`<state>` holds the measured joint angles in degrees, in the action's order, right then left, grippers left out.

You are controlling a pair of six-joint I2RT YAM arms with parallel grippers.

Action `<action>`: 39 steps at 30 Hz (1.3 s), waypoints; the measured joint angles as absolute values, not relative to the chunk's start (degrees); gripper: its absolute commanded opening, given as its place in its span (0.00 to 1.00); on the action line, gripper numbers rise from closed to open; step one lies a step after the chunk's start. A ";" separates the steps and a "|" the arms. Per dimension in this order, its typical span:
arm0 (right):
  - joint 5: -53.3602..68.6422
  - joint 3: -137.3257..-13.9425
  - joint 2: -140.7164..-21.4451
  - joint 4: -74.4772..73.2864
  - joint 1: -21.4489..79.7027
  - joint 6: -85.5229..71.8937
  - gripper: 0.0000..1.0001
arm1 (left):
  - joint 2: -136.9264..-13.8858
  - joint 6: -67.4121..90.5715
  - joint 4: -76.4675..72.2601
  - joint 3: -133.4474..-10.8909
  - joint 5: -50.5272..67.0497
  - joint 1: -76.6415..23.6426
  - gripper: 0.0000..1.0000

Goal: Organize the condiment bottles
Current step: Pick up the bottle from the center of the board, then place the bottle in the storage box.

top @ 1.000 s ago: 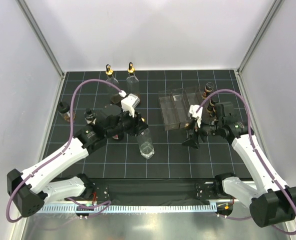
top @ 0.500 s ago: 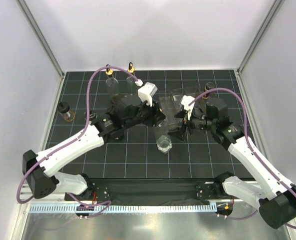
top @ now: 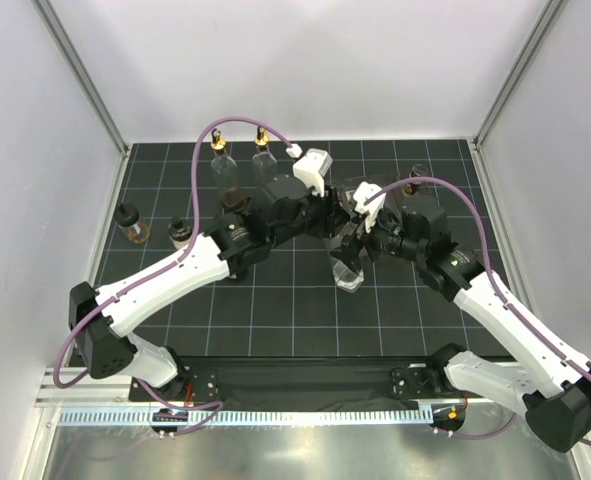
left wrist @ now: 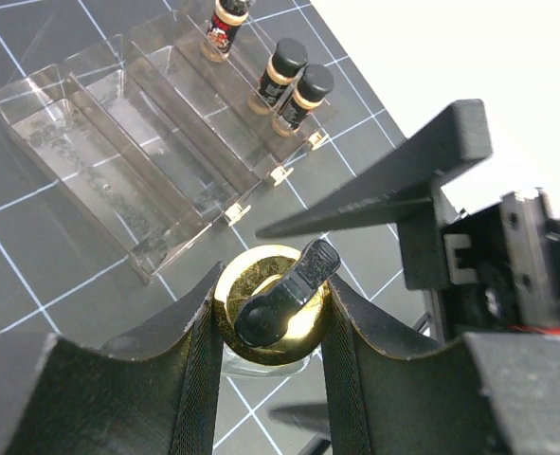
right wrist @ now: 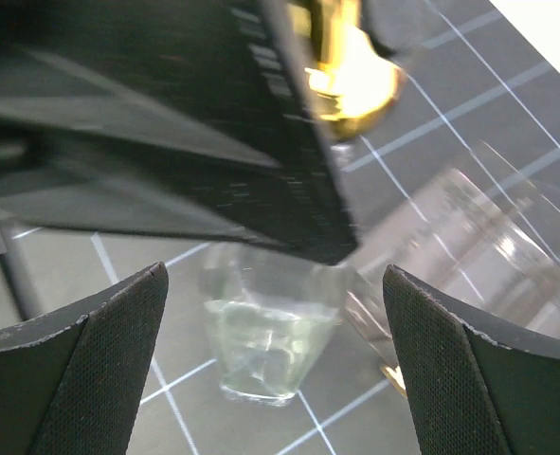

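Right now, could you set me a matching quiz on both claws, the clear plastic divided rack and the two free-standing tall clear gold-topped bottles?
1 left gripper
2 right gripper
3 clear plastic divided rack
4 two free-standing tall clear gold-topped bottles

A open
B at the black gridded mat's far edge
C shut on the gold pourer top of a clear bottle
D holds small dark black-capped bottles

Pairs: 1-C, 2-A, 3-D, 4-B

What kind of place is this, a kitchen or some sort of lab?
Probably a robotics lab test cell, not a kitchen: plain white enclosure walls, a black gridded mat, and a left arm and right arm bolted at its near edge.
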<state>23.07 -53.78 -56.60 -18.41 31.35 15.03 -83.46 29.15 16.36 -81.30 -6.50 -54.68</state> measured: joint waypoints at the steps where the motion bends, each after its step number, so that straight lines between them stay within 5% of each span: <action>1: 21.91 -53.78 -56.84 -18.41 31.38 14.98 0.94 | -83.74 29.32 16.43 -81.67 -6.68 -54.76 0.00; 9: 19.22 -53.78 -59.18 -18.39 31.48 13.13 0.80 | -84.62 29.65 16.51 -83.79 -7.09 -55.29 0.00; 13: 19.79 -53.78 -59.57 -18.26 31.55 12.25 0.35 | -84.82 29.76 16.51 -84.23 -7.73 -55.37 0.00; 17: 19.77 -53.78 -59.64 -18.20 31.68 11.66 0.05 | -84.97 30.02 16.45 -84.31 -7.97 -55.37 0.06; 18: 19.77 -53.78 -59.64 -18.20 31.68 11.68 0.04 | -84.99 30.09 16.40 -84.31 -7.97 -55.37 0.29; 21: 19.79 -53.78 -59.59 -18.33 31.66 11.75 0.04 | -85.01 30.30 16.47 -84.31 -7.97 -55.35 0.67; 24: 19.88 -53.63 -58.85 -19.40 30.85 11.81 0.04 | -84.62 31.24 15.88 -84.34 -9.50 -54.39 0.83; 39: 25.08 -50.98 -56.93 -23.14 27.44 17.43 0.04 | -72.71 28.75 14.28 -84.29 -10.44 -53.69 0.96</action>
<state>25.08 -50.98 -56.93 -23.14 27.44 17.43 -72.71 28.75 14.28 -84.29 -10.44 -53.69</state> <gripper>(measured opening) 0.608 0.955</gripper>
